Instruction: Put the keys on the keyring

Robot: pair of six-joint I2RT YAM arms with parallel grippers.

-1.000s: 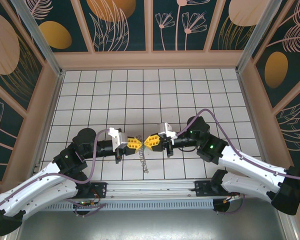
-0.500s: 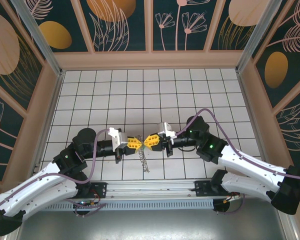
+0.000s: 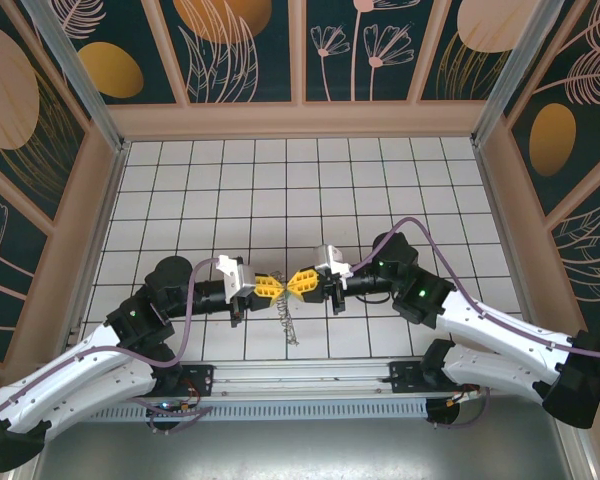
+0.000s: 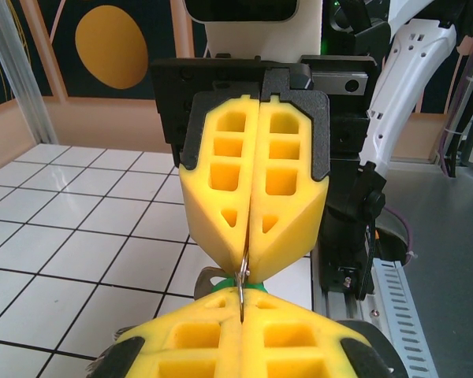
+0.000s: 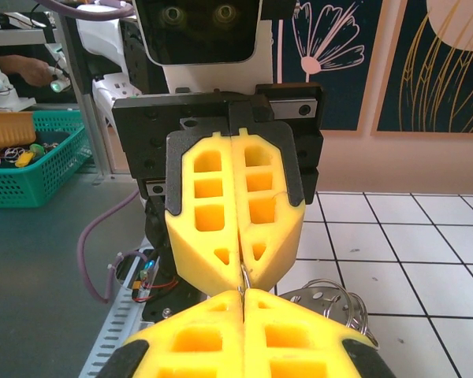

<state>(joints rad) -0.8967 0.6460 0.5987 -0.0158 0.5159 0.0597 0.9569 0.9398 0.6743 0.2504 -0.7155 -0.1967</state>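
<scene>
My left gripper (image 3: 279, 286) and right gripper (image 3: 293, 283) meet tip to tip above the near middle of the tiled floor. Both are shut on one thin wire loop of the keyring (image 4: 243, 277), which stands edge-on between the yellow fingertips. In the left wrist view my left gripper (image 4: 242, 305) is at the bottom and the right gripper (image 4: 249, 256) faces it. The keyring's bumpy coil (image 3: 288, 320) hangs below the tips, and in the right wrist view it is a bunch of silver loops (image 5: 335, 303). A small green key (image 4: 219, 283) peeks out behind the tips; what holds it is hidden.
The metal rail (image 3: 300, 375) with both arm bases runs along the near edge just below the grippers. Panelled walls (image 3: 300, 118) close in the white tiled floor (image 3: 280, 190). A green basket (image 5: 31, 169) of small parts stands beyond the rail.
</scene>
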